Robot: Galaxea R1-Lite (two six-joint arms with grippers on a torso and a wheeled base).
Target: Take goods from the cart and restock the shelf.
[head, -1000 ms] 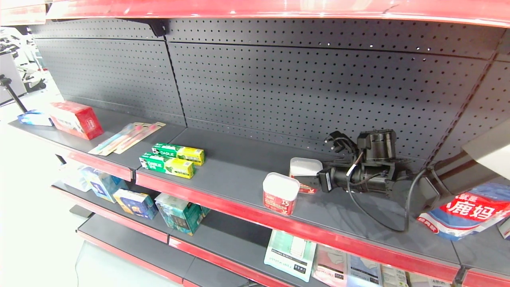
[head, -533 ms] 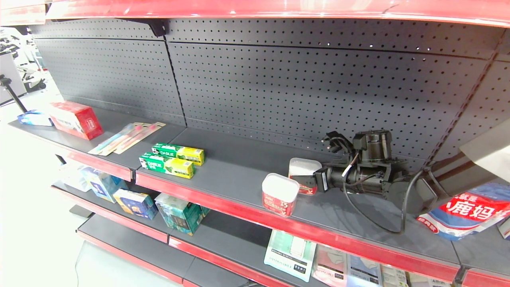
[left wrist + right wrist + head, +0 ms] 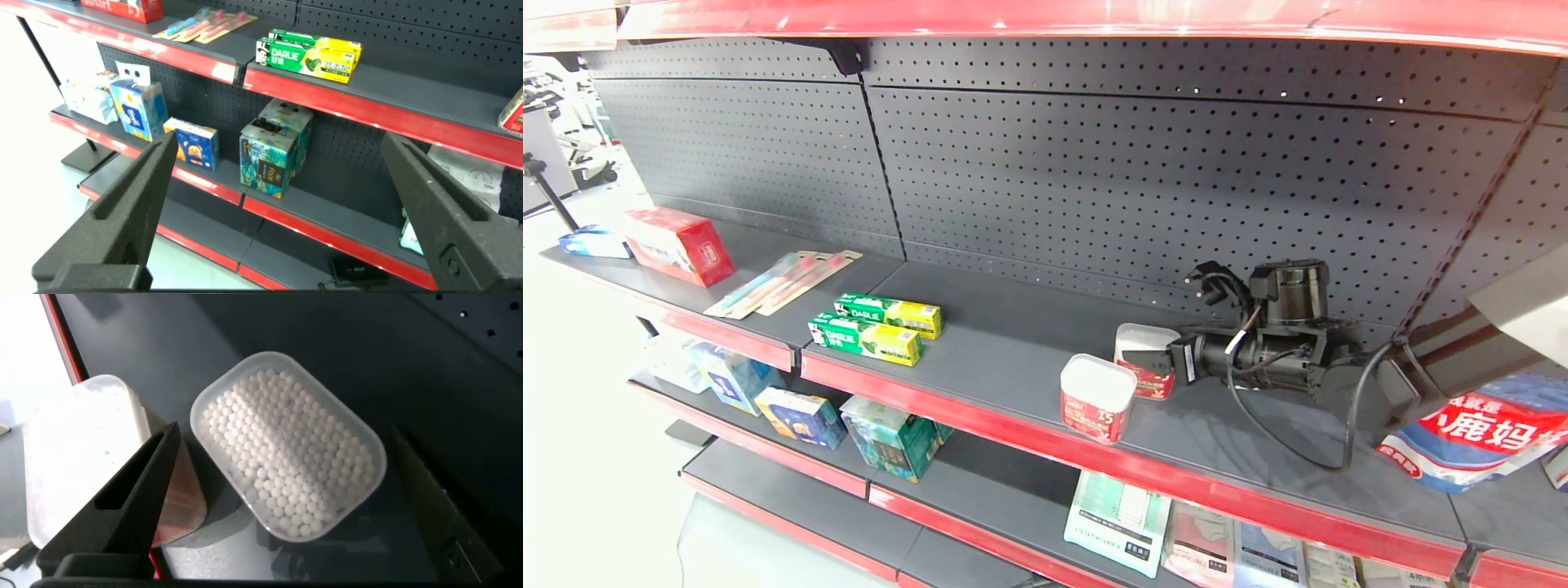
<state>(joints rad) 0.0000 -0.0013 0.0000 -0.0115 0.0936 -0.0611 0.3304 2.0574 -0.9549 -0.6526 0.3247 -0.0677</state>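
The right gripper point(image 3: 283, 431) has its fingers spread wide on each side of the back tub point(image 3: 1147, 336), which stands on the shelf point(image 3: 1013, 343) just behind the front tub point(image 3: 1097, 396) (both white on top), and the left gripper point(image 3: 278, 137) is spread wide too, by the lower shelves point(image 3: 343, 224).

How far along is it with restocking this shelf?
Done: one white-lidded tub stands by the shelf's front edge. In hand: a second tub sits on the shelf between the open fingers of the right claw, apparently set down, not gripped. Left: the left claw is open and empty, and the shelf has room beside the tubs, so more goods likely follow.
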